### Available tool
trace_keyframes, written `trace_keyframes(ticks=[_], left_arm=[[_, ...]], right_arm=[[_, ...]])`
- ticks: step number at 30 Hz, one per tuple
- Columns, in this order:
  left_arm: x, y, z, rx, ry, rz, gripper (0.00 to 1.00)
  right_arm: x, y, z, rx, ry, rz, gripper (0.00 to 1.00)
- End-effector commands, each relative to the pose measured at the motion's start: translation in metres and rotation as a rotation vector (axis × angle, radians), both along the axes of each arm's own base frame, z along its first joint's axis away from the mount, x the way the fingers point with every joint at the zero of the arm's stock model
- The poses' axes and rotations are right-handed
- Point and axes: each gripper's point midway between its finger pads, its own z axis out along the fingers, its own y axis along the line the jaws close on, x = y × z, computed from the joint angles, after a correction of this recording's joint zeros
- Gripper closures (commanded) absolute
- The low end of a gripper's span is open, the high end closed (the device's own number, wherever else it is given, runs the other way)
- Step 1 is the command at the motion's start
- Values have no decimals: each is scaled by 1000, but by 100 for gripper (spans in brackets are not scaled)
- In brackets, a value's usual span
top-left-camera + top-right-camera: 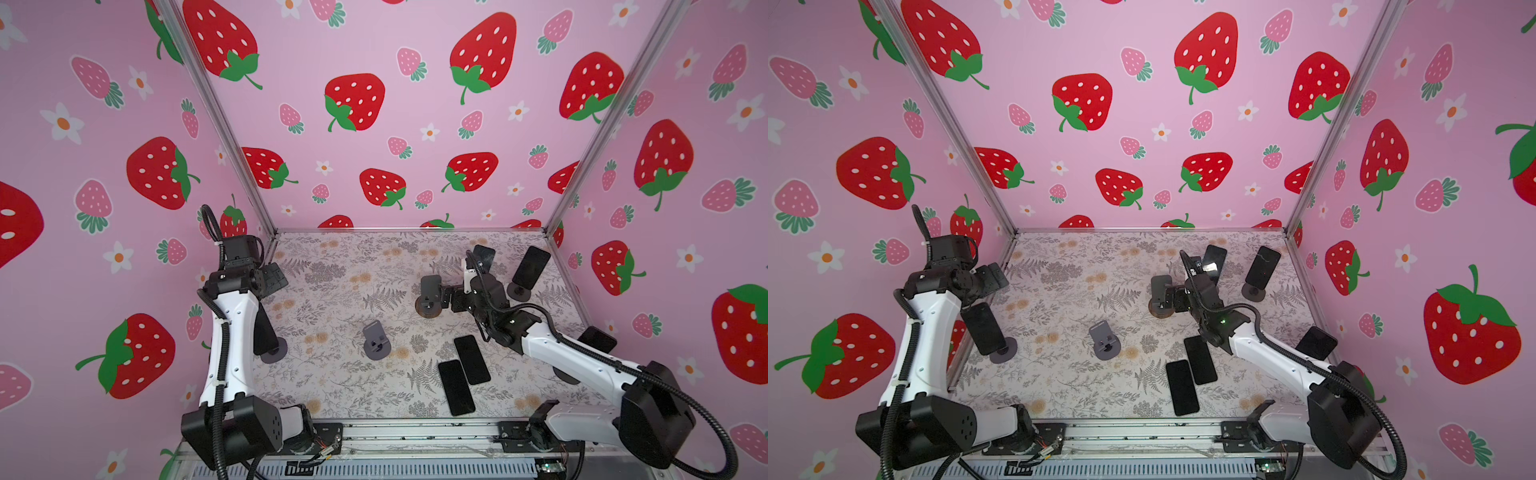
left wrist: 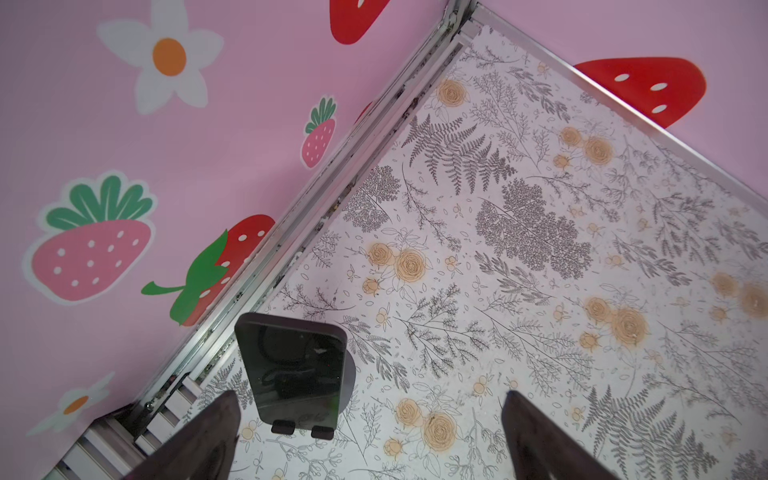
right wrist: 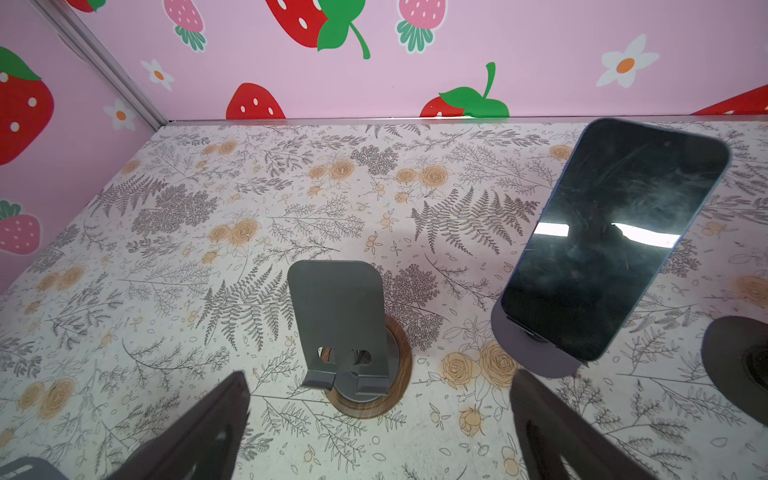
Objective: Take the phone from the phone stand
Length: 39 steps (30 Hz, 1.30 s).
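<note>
Several dark phones lean on round-based phone stands. One phone (image 1: pixel 982 328) (image 2: pixel 293 370) stands on its stand (image 1: pixel 1004 351) by the left wall, just ahead of my open left gripper (image 2: pixel 370 419) (image 1: pixel 275 277), near one finger (image 2: pixel 212 432) and not touched. My right gripper (image 3: pixel 379 419) (image 1: pixel 445 296) is open and empty, facing an empty grey stand (image 3: pixel 338 324) (image 1: pixel 429 296) on a wooden base. Beside it a phone (image 3: pixel 615 237) (image 1: pixel 483 255) leans on its stand (image 3: pixel 536 353). Another phone (image 1: pixel 530 267) stands at the back right.
An empty grey stand (image 1: pixel 376 340) sits mid-table. Two phones (image 1: pixel 471 359) (image 1: pixel 456 387) lie flat toward the front right. One more phone (image 1: pixel 598 338) leans on a stand behind the right arm. Pink walls with metal posts enclose the table (image 1: pixel 340 270) on three sides.
</note>
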Motion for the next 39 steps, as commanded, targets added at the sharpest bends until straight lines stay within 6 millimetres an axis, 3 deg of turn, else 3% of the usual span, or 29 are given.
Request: trace_keyframes(ticks=[1,9,12,19,28,39], left_arm=[[2,14,5,21,31,-47,1],[-18,56,-13,1,85,113,1],[-16,60,-25,-33,79,101,1],[-16,63,-54,-42,177,67,0],[1,46,-69,-133,167,-44,0],[-33,38,-108,-161,300,12,4]], right_arm=[[-4,-1,9,21,-24,14,0],[-6,4,4,34,2,35,0],[-5,4,5,29,10,33,0],[-6,-1,4,29,10,10,0],[-6,6,5,50,23,32,0],[-1,14,-3,56,46,40,0]])
